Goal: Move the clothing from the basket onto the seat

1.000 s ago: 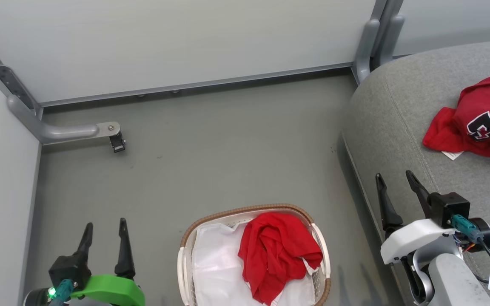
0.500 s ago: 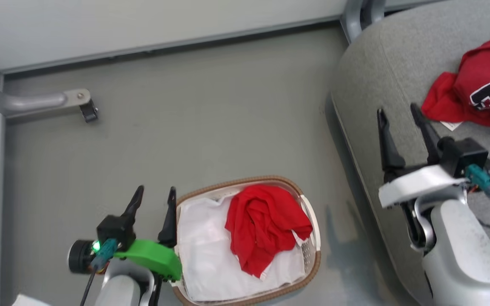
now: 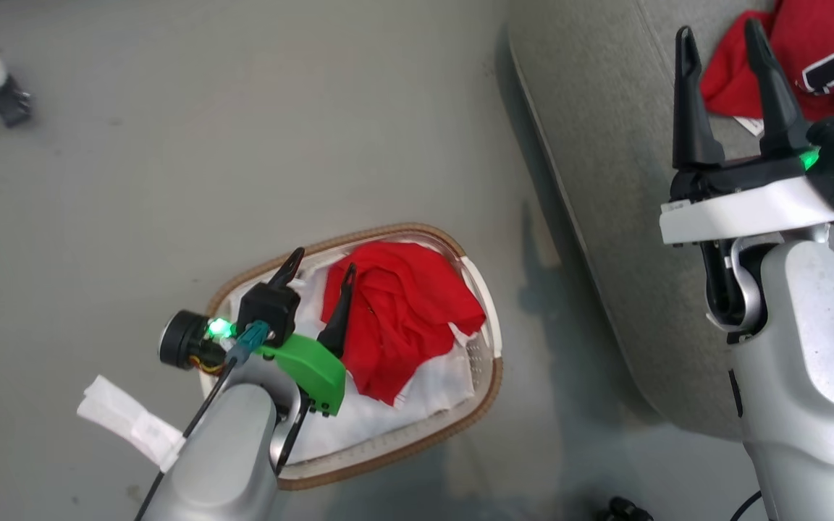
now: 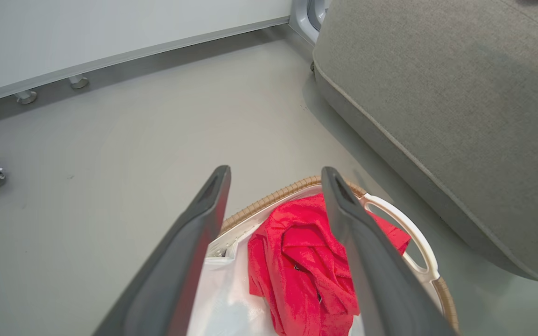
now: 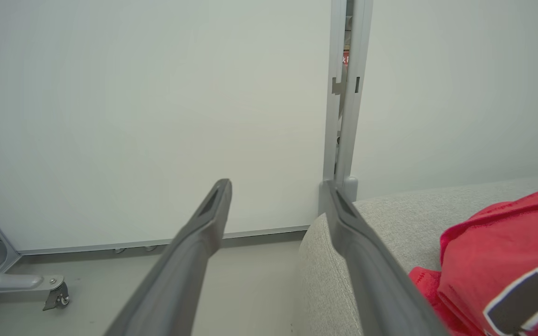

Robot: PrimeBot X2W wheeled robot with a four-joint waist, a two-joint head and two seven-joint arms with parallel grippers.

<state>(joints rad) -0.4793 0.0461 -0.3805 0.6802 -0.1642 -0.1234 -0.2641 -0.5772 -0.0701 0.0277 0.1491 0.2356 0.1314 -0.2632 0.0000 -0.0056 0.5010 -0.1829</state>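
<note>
1. grey smooth floor (image 3: 243, 145), closed off by pale partition panels (image 5: 157, 116); a large grey fabric-upholstered sofa seat (image 3: 605, 145) stands just beside the work area.
2. change, camera: the head view has tipped down over the last second, so the whole picture has shifted. this is not a move of the things.
3. change, arm: the left gripper (image 3: 323, 260) was well to the side of the basket a second ago. it now hangs over the basket, one dark finger at the edge of the red heap.
4. meaning, as a judgement: the reach for the next garment is under way and no grasp is made yet.
5. container: oval white perforated plastic laundry basket (image 3: 359, 235) with a brown woven rim, standing on the floor near the seat.
6. contents: a white fabric liner (image 3: 431, 376) and one crumpled red sports jersey (image 3: 402, 311) with white trim, lying as it did before.
7. on the seat: a second red jersey (image 3: 801, 36) with a black-and-white logo, already delivered.
8. left gripper jaws: spread wide and empty, framing the heap in the wrist view.
9. right gripper (image 3: 719, 29): jaws spread wide and empty, raised over the seat near the second red jersey.
</note>
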